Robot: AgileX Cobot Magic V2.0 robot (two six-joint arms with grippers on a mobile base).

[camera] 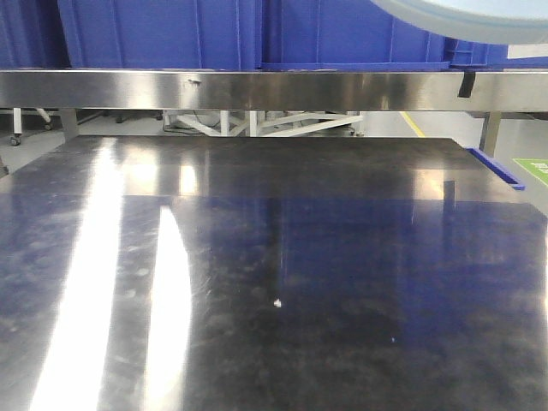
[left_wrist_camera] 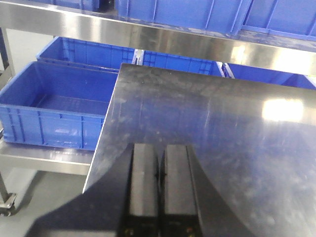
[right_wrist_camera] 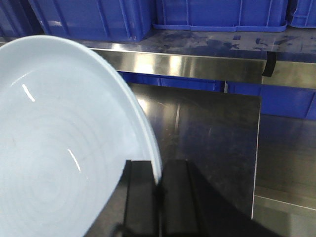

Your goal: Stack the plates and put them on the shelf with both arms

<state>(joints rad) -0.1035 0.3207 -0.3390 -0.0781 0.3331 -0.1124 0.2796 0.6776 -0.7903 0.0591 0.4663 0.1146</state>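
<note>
Exterior front-facing view: dark reflective steel tabletop (camera: 274, 257) below the brushed stainless steel shelf (camera: 257, 88). The pale blue-white glossy round plate (right_wrist_camera: 59, 148) hangs aloft, its rim pinched by the right gripper (right_wrist_camera: 159, 170). The left gripper (left_wrist_camera: 161, 153) is closed, empty. Likely the carrying step; next, lift the plate over the shelf rail.

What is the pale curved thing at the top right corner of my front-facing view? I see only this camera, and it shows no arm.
Observer: It is a plate. The right wrist view shows the right gripper shut on its rim, so the plate hangs tilted in the air.
Operator: Thank you. Does the other arm also carry something?
Observer: No. In the left wrist view the left gripper has its fingers pressed together with nothing between them, above the steel table.
</note>
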